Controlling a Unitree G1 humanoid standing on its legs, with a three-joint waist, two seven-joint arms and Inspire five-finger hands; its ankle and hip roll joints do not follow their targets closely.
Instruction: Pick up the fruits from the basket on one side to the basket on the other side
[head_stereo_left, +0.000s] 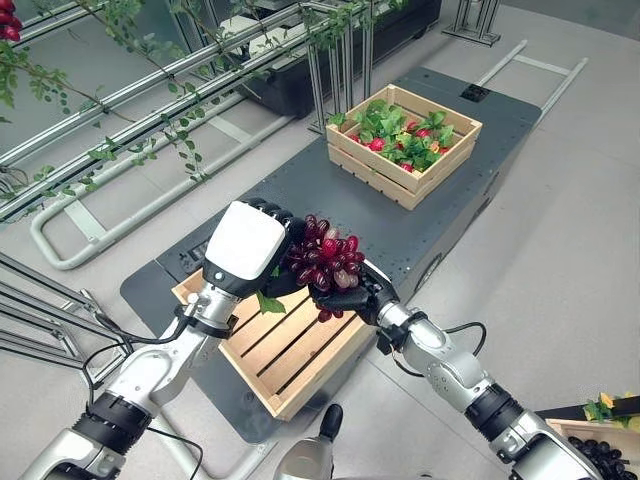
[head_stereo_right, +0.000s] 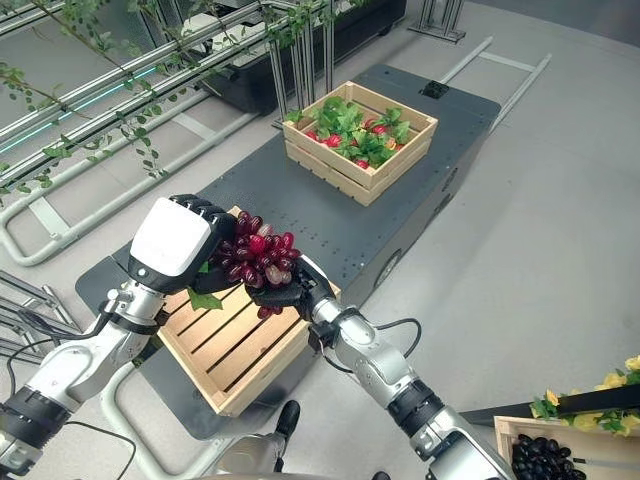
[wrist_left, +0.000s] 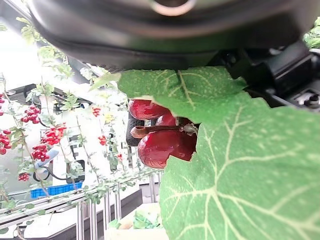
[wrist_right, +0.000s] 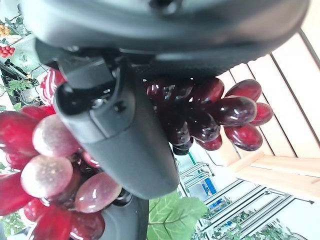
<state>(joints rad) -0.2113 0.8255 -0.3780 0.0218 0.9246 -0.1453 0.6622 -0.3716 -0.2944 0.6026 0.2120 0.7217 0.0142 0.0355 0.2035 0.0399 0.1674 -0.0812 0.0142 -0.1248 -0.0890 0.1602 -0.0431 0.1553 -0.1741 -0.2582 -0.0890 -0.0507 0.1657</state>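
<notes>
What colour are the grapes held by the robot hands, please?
Dark red grapes, with a green leaf; clearest in the right wrist view.

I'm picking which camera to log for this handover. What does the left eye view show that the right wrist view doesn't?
Left eye view alone: the far crate of leafy red fruit, both arms, and the left hand meeting the right hand above the slatted near crate. Right wrist view alone: a close look at the right hand's thumb pressed into the grapes and a green leaf below them. Both share the red grape bunch and the near crate's wooden slats.
</notes>
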